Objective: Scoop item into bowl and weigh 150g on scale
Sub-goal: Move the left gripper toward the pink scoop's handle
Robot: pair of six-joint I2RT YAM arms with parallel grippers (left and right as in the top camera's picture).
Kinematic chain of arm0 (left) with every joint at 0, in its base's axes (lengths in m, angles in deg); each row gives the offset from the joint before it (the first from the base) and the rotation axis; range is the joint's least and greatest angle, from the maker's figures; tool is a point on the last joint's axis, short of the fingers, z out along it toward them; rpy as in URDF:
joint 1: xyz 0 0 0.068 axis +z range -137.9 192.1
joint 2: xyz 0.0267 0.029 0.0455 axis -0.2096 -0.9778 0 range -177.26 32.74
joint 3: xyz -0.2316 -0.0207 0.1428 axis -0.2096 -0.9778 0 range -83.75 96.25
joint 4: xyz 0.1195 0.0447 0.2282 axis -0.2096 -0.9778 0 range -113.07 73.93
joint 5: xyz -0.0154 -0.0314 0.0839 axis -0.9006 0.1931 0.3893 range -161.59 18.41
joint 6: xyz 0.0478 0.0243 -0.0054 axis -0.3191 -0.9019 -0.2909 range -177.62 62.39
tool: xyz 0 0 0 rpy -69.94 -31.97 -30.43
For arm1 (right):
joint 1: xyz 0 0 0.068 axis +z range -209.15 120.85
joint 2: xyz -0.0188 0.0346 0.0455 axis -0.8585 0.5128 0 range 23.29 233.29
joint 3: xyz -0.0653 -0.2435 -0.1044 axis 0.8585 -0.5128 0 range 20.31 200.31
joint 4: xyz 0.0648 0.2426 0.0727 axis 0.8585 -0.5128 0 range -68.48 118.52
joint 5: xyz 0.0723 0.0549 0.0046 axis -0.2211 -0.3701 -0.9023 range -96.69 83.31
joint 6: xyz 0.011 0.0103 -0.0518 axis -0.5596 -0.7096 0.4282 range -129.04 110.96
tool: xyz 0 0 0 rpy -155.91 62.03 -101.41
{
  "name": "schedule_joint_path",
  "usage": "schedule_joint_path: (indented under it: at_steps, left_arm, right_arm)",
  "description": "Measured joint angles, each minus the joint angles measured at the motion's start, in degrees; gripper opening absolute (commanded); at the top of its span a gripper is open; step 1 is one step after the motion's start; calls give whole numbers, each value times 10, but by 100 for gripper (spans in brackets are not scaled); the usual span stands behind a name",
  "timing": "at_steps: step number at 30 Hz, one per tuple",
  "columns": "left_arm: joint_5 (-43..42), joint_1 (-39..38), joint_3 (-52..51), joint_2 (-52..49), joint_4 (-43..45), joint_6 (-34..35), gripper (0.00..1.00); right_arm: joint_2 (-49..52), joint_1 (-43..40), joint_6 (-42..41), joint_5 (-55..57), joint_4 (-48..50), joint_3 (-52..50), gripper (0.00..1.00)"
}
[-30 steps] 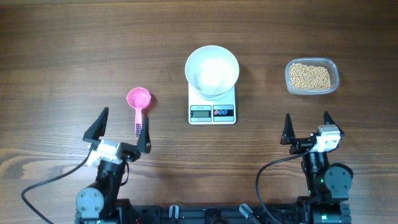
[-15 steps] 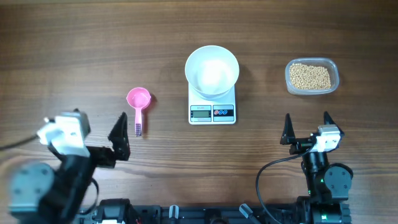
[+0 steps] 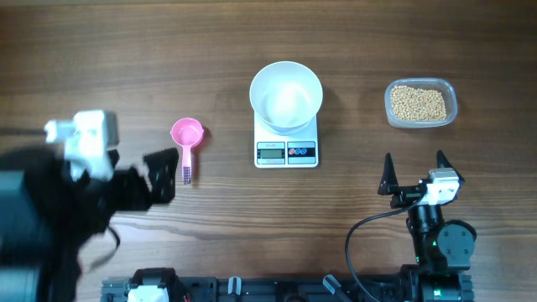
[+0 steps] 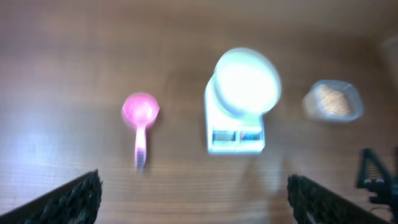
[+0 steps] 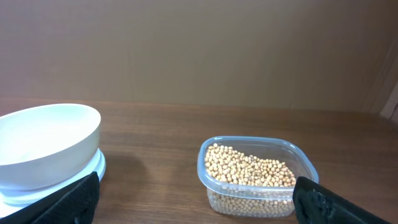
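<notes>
1. The beans (image 3: 419, 103) are lying in a clear plastic tub (image 3: 454, 99) at the table's far right. They are straight ahead of the right claw (image 3: 414, 159) and well apart from it.
2. The right claw is standing wide open, gripping nothing.
3. The left claw (image 4: 193, 180) is also gaping wide and empty. From above its arm is showing only as a blur, with one dark finger (image 3: 159, 174) hanging just beside the handle end of a pink plastic scoop (image 3: 187, 136).
4. The bowl (image 3: 286, 94) is sitting on the scale (image 3: 286, 153) mid-table, between scoop and tub.
5. The beans are showing small, round, tan and matte, and the tub is showing rounded corners. The bowl is looking smooth, white and round, and the scale flat, white and square with a grey display. The table (image 3: 84, 50) is showing dark wood grain.
</notes>
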Motion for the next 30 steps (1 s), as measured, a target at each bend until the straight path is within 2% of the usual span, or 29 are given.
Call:
schedule_joint_path:
  at_steps: [5,10,14,18,24,30]
  left_arm:
    - [19,0,6,-192,-71,16,100]
    - [38,7,5,-267,-79,68,100]
    - [66,48,5,-281,-79,109,100]
    - [73,77,-3,-281,-72,113,100]
    - [54,81,-58,-281,-11,83,100]
    - [32,127,-108,-304,19,57,100]
  right_arm:
    - [0,0,0,1,0,0,100]
    - [0,0,0,1,0,0,100]
    - [0,0,0,1,0,0,100]
    - [0,0,0,1,0,0,100]
    - [0,0,0,1,0,0,100]
    - [0,0,0,1,0,0,100]
